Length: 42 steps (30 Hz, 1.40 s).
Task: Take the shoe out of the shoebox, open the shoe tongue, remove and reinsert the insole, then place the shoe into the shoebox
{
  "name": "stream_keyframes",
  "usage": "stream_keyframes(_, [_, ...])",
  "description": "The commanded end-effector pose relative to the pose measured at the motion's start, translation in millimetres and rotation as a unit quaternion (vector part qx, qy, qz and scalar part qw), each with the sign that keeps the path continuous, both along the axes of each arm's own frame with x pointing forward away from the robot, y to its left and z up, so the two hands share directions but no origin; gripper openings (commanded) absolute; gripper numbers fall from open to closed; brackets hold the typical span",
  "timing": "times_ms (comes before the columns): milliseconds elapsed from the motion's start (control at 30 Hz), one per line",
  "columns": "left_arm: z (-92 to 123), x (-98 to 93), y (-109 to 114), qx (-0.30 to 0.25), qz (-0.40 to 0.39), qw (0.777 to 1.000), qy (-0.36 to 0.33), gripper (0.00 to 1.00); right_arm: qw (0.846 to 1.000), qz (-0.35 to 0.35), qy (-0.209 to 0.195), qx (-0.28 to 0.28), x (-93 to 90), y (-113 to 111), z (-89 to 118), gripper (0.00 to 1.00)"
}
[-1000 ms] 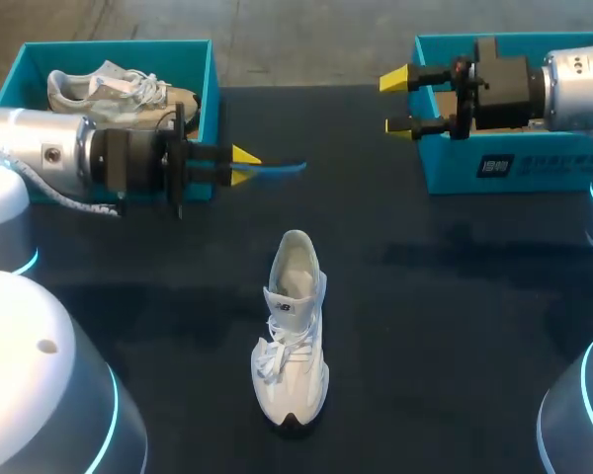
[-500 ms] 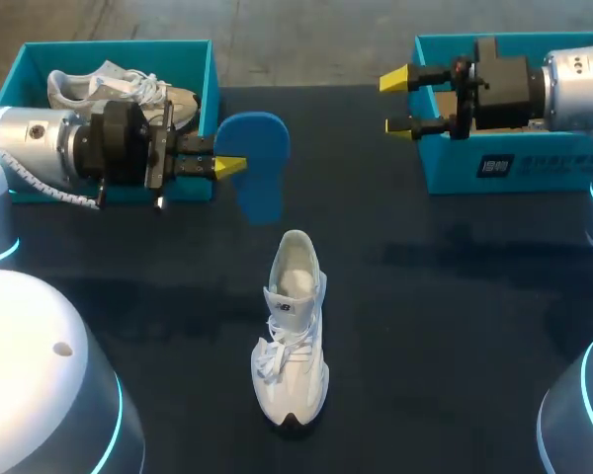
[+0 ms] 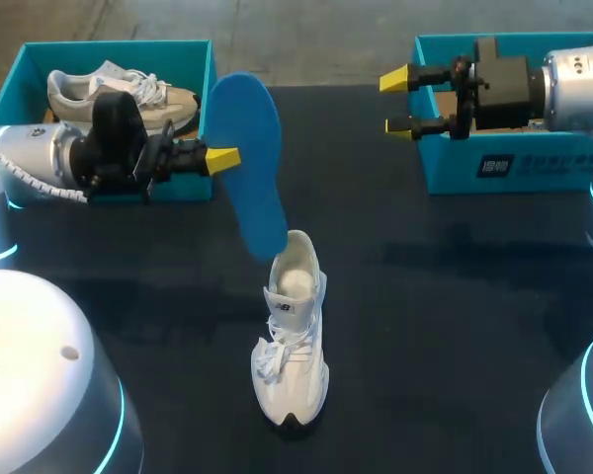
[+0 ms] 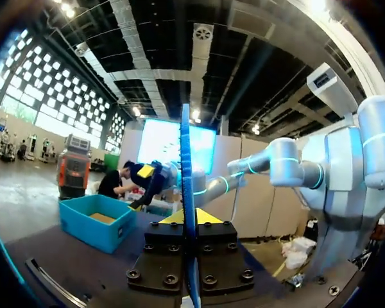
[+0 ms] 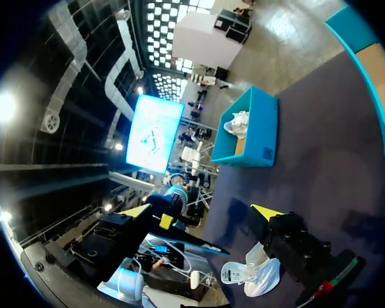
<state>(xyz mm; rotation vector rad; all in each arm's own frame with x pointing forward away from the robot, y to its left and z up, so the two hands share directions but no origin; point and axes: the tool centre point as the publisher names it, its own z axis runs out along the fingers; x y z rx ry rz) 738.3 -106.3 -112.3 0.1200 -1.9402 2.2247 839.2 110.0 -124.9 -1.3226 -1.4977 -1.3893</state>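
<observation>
Head view: dark table (image 3: pixel 455 296), w/ a teal shoebox at each far corner, both backed up close to the far edge. The L shoebox (image 3: pixel 119 45) holds a beige-and-white shoe (image 3: pixel 109 89). The R shoebox (image 3: pixel 534 168) sits under your R arm.

The white shoe (image 3: pixel 292 336) stands upright near the table's middle, toe toward you and heel opening toward the far edge. It's well apart from both boxes, w/ bare dark table between it and the R shoebox.

Your L gripper (image 3: pixel 222 158) hangs just in front of the L shoebox, clamped narrow on the blue insole (image 3: pixel 252 158). The insole slants down, its lower end at the shoe's heel opening. Can't tell if it touches the collar.

L wrist view: the insole (image 4: pixel 186 192) shows edge-on, pinched between both yellow tips.

Your R gripper (image 3: pixel 397 101) hovers over the near-left corner of the R shoebox, fingers wide and holding nothing. R wrist view: shoe (image 5: pixel 256 273) ahead, between the spread tips, L shoebox (image 5: pixel 253 128) beyond it.
</observation>
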Motion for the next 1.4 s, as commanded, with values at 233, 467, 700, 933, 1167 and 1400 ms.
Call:
stream_keyframes(233, [-5.9, 10.8, -0.4, -0.096, -0.049, 0.898, 0.427, 0.0, 1.0, -0.001, 0.0, -0.001, -0.7, 0.6, -0.2, 1.0])
stream_keyframes(467, [-5.7, 12.6, 1.5, -0.089, -0.054, 0.875, 0.472, 0.0, 1.0, -0.001, 0.0, -0.001, -0.7, 0.6, -0.2, 1.0])
stream_keyframes(700, [-11.2, 18.8, -2.9, -0.063, -0.048, 0.855, 0.513, 0.0, 1.0, -0.001, 0.0, -0.001, -0.7, 0.6, -0.2, 1.0])
stream_keyframes(933, [-19.4, 22.0, -7.1, -0.028, -0.046, 0.85, 0.523, 0.0, 1.0, -0.001, 0.0, -0.001, -0.7, 0.6, -0.2, 1.0])
stream_keyframes(1167, [-28.4, 31.9, -7.9, -0.017, -0.037, 0.832, 0.553, 0.0, 1.0, -0.001, 0.0, -0.001, -0.7, 0.6, -0.2, 1.0])
stream_keyframes(1400, [-44.3, 41.6, -11.9, -0.003, -0.022, 0.821, 0.57, 0.0, 1.0, -0.001, 0.0, -0.001, -0.7, 0.6, -0.2, 1.0])
